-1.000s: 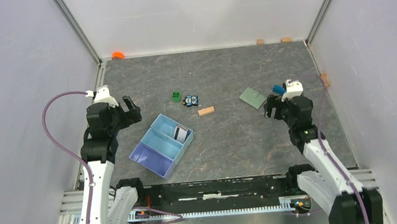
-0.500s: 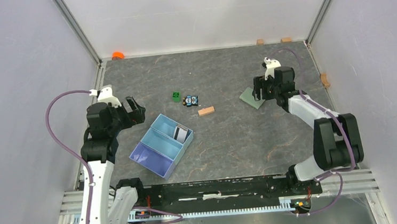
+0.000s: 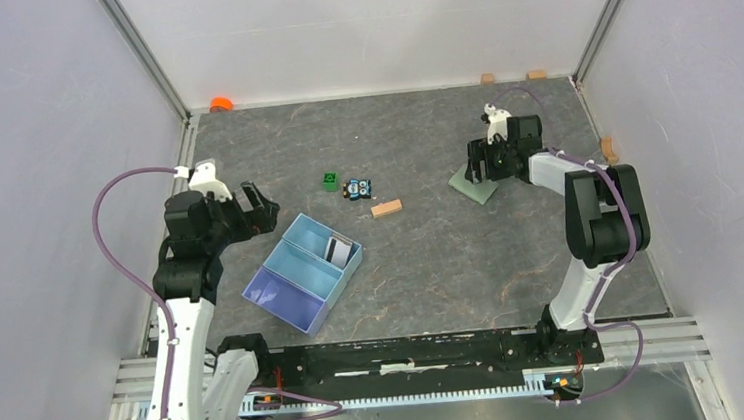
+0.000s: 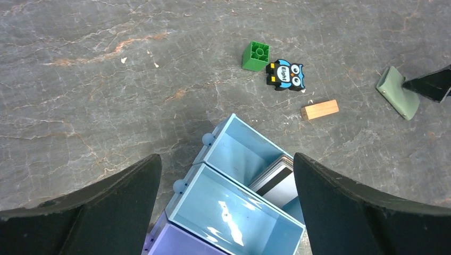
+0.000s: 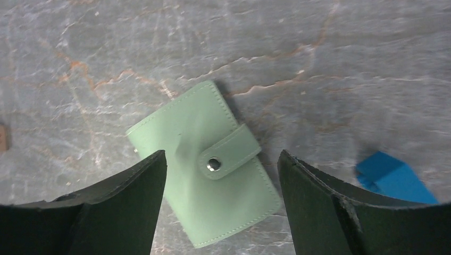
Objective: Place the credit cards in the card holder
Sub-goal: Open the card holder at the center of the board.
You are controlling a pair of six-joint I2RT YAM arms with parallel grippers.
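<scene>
The card holder is a sage-green wallet lying shut on the table at the right, its snap tab fastened. It also shows in the left wrist view. My right gripper is open and empty, just above the wallet, with its jaws on either side of it. The credit cards, whitish with a dark stripe, stand stacked in the end compartment of the light blue tray. My left gripper is open and empty, above the tray's left side.
A green brick, an owl block and a wooden block lie mid-table. A blue block lies right of the wallet. An orange object and small wooden blocks sit along the back wall.
My right arm has swung from the near right out over the wallet and now hangs just above it. My left gripper has shifted slightly right toward the tray.
</scene>
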